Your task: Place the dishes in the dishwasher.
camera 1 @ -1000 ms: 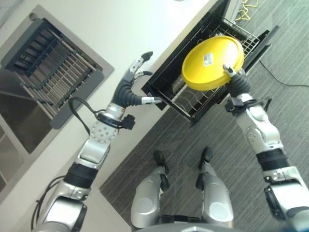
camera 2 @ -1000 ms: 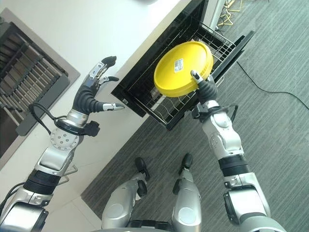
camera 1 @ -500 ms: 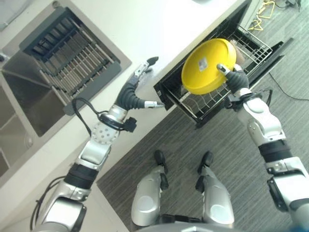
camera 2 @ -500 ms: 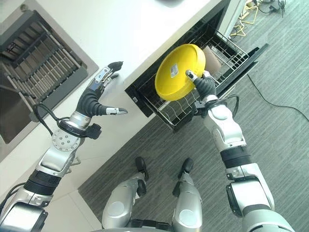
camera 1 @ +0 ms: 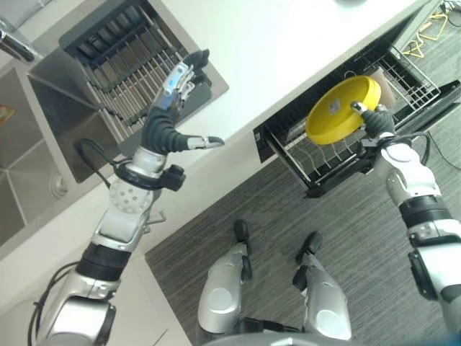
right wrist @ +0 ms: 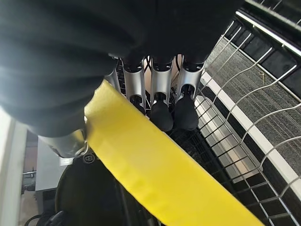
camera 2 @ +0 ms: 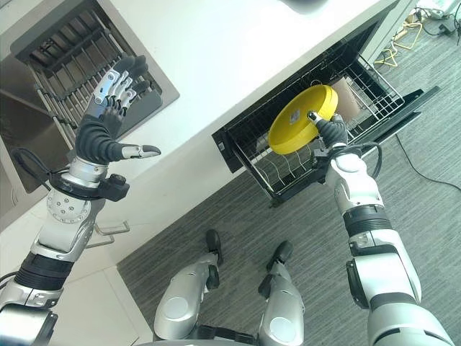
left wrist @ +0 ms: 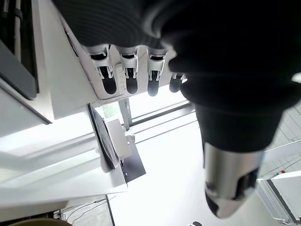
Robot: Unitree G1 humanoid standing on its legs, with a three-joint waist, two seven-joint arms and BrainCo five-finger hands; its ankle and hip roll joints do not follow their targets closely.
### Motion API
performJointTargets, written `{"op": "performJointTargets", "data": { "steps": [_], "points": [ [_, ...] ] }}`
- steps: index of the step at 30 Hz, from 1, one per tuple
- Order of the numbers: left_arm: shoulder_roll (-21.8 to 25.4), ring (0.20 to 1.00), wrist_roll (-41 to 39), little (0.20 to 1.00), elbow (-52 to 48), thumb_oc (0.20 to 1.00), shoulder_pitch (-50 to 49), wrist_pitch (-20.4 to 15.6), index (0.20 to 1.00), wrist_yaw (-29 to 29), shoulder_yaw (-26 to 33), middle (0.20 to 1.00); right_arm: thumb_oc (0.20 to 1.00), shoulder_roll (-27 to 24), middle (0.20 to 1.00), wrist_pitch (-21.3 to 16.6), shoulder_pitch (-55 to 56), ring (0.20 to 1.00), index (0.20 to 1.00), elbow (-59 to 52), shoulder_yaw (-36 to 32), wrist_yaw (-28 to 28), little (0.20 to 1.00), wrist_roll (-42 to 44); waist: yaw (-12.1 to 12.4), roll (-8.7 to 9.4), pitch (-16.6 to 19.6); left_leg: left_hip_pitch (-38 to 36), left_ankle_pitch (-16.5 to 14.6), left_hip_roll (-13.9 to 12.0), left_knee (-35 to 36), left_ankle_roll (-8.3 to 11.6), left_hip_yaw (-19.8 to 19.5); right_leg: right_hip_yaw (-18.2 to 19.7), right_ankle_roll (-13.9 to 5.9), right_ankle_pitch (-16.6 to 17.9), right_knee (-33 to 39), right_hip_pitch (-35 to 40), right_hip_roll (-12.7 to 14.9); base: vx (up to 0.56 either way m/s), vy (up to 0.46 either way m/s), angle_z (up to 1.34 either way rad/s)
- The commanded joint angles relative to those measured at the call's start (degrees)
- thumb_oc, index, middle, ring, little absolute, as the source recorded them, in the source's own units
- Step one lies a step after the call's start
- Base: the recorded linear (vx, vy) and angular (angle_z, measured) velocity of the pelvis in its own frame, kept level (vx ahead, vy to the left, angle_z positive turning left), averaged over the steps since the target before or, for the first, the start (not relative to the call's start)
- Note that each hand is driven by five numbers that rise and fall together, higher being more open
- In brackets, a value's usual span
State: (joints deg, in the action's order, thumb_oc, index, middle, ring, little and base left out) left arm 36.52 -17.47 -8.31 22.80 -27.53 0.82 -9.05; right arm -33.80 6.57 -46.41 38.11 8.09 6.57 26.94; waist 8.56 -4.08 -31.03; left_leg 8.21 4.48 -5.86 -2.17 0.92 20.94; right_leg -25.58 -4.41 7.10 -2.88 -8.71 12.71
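Yellow plate (camera 1: 341,109): smooth, semi-gloss plastic. Rack (camera 2: 374,85): thin coated metal wire, in black matt dishwasher (camera 1: 284,135). White surface (camera 2: 238,50): smooth, matt. Floor (camera 1: 367,238): grey ribbed carpet. Sink (camera 1: 54,94): brushed metal.

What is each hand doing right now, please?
Left hand: open, fingers spread, raised over the counter, holding nothing.
Right hand: shut on the yellow plate, over the dishwasher rack.

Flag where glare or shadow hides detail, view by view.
Left wrist view: strong glare washes out the background behind the left hand. Right wrist view: the right hand is in deep shadow, the yellow plate well lit. Right eye view: countertop glares white, dishwasher interior dark.
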Motion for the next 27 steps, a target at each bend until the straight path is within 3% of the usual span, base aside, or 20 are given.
{"op": "performJointTargets", "data": {
  "steps": [1, 7, 12, 14, 17, 23, 27],
  "points": [
    [1.28, 1.0, -3.29, 1.0, -4.57, 1.0, 1.33, -3.01, 1.0, 0.49, 0.28, 1.0, 0.2, -2.94, 0.2, -7.37, -8.71, 0.2, 0.2, -0.87, 0.52, 1.22, 0.2, -1.88, 1.39, 0.35, 1.23, 2.64, -4.15, -0.59, -6.03, 1.82, -5.27, 1.27, -4.72, -6.78, -12.11, -3.62, 4.67, 0.0, 0.0, 0.0],
    [2.79, 1.0, -4.13, 1.0, -4.89, 1.0, 2.33, -2.55, 1.0, 1.11, -0.7, 1.0, 0.2, -5.27, 0.2, -9.4, -11.46, 0.2, 0.2, 3.56, 2.35, 1.4, 0.2, -5.14, 2.05, 0.48, 1.23, 3.95, -4.05, -0.42, -6.33, 1.71, -5.78, 1.32, -4.96, -6.67, -12.77, -4.74, 4.7, 0.01, -0.008, 0.03],
    [4.22, 1.0, -5.68, 1.0, -4.48, 1.0, 2.92, -2.57, 1.0, 1.97, -1.17, 1.0, 0.2, -7.5, 0.2, -10.1, -15.04, 0.2, 0.2, 6.73, 6.3, 1.24, 0.2, -13.9, 2.72, 0.64, 1.23, 4.86, -4.01, -0.23, -6.57, 1.71, -6.43, 1.38, -4.99, -6.65, -13.02, -5.34, 4.43, 0.0, -0.005, 0.02],
    [4.86, 1.0, -5.91, 1.0, -4.18, 1.0, 3.32, -2.67, 1.0, 2.74, -1.92, 1.0, 0.2, -9.82, 0.2, -11.17, -17.4, 0.2, 0.2, 8.1, 12.03, 0.88, 0.2, -24.98, 3.2, 0.96, 1.23, 5.67, -3.83, -0.32, -6.88, 1.75, -6.63, 1.2, -5.0, -6.54, -13.37, -5.9, 4.44, 0.01, -0.022, 0.05],
    [5.48, 1.0, -6.21, 1.0, -4.03, 1.0, 3.58, -2.62, 1.0, 3.45, -2.4, 1.0, 0.2, -11.19, 0.2, -12.26, -18.34, 0.2, 0.2, 9.01, 16.38, -0.23, 0.2, -32.5, 3.55, 1.31, 1.23, 6.06, -3.71, -0.52, -7.04, 1.79, -6.78, 0.83, -5.13, -6.29, -13.37, -6.0, 4.51, 0.01, -0.046, 0.02],
    [6.58, 1.0, -6.87, 1.0, -3.45, 1.0, 4.4, -4.2, 1.0, 5.61, -3.68, 1.0, 0.2, -11.65, 0.2, -13.4, -21.22, 0.2, 0.2, 11.44, 25.95, -2.68, 0.2, -44.95, 4.54, 2.23, 1.23, 7.59, -3.27, -1.09, -7.45, 1.91, -7.09, 0.18, -5.44, -5.5, -13.28, -6.8, 4.5, 0.0, -0.068, 0.04],
    [7.1, 1.0, -6.55, 1.0, -3.43, 1.0, 4.55, -4.05, 1.0, 6.0, -4.39, 1.0, 0.2, -11.43, 0.2, -14.47, -22.12, 0.2, 0.2, 12.95, 31.13, -2.7, 0.2, -47.35, 5.22, 2.58, 1.23, 7.49, -2.98, -1.3, -7.02, 1.97, -7.37, -0.37, -5.61, -5.25, -13.15, -6.47, 4.5, 0.01, -0.047, 0.09]
  ]
}}
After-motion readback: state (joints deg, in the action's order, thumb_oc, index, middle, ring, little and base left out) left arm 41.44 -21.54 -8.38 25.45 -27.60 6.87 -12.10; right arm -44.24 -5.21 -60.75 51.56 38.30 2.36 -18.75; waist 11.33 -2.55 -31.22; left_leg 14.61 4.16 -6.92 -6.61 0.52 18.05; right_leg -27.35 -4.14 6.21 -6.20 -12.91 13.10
